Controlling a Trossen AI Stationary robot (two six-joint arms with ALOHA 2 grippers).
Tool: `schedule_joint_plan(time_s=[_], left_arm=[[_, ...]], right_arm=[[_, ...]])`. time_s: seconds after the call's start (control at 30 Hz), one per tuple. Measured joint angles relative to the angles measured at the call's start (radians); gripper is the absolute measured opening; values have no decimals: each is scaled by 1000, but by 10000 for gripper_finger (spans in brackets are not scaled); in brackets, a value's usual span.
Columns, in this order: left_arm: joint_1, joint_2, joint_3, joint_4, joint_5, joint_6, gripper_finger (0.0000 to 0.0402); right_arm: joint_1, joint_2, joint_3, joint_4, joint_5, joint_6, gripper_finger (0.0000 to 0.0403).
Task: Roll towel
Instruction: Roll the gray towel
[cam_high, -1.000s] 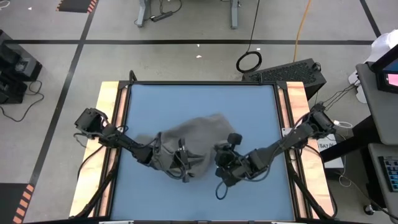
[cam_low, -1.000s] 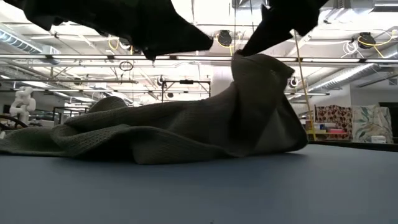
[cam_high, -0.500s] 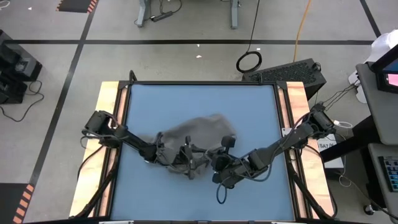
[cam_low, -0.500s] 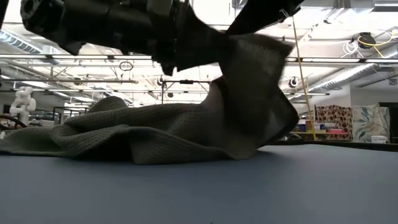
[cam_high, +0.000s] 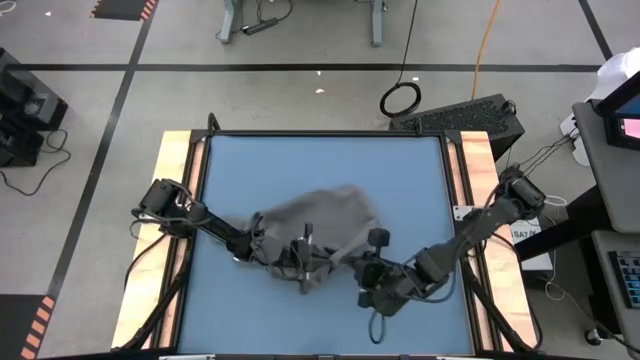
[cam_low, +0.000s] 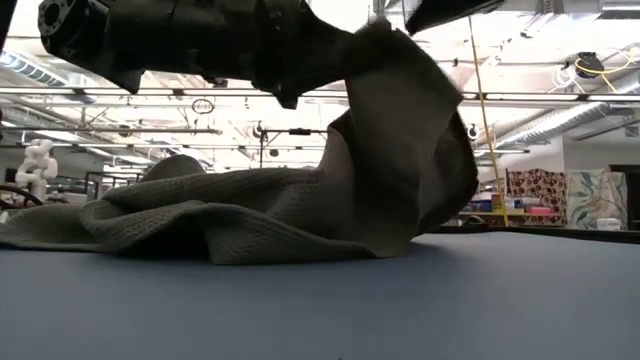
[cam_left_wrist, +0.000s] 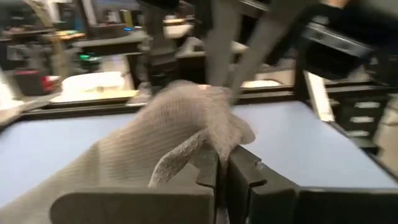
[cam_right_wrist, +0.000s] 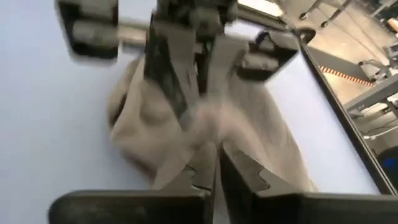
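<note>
- Since a second ago I see my right arm drawn back toward the near right of the table, and the lifted fold of the towel (cam_low: 400, 150) stands taller in the low view; the left gripper, which gaped half a second ago, has closed again.
- The blue tabletop (cam_high: 400, 180) carries everything, wooden rails along both sides.
- The towel (cam_high: 320, 215), grey-brown and waffle-textured, lies crumpled a little left of the table's middle; its left part rests flat in folds while its right end is pulled up into a peak.
- My left gripper (cam_high: 305, 262) sits at the towel's near edge; in its wrist view the fingers (cam_left_wrist: 245, 177) are pinched together on a bunch of the towel (cam_left_wrist: 186, 124).
- My right gripper (cam_high: 352, 262) is just beside it at the towel's near right corner; its wrist view shows the fingers (cam_right_wrist: 245, 177) nearly closed with towel (cam_right_wrist: 273, 143) cloth at their tips, the other arm's gripper right ahead.
</note>
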Motion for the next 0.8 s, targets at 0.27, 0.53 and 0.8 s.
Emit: schedule_joint_plan(time_s=[0.27, 0.53, 0.8], left_arm=[[-8, -83, 0, -35, 138, -26, 5], [-8, -155, -1, -177, 213, -60, 5], [-4, -157, 0, -213, 257, -79, 5]], right_arm=[[118, -20, -19, -299, -48, 327, 100], [172, 16, -150, -168, 53, 458, 202], [162, 51, -187, 95, 141, 303, 233]])
